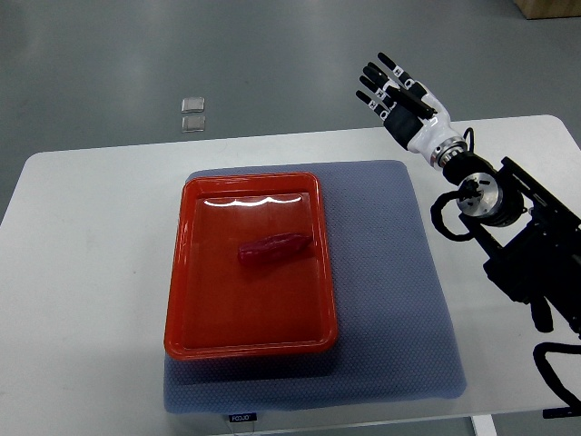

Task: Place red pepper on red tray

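We're seeing the red pepper (275, 248) lying inside the red tray (178, 272), long axis tilted across it (job looks done); our right hand (397, 94) is hovering beyond the tray's far-right corner, fingers spread, empty.

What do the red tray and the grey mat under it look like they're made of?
The red tray looks like glossy moulded plastic: light glares off its floor and its rim is rounded. The grey mat seems a soft rubbery or foam pad, matt, with a fine dotted weave.
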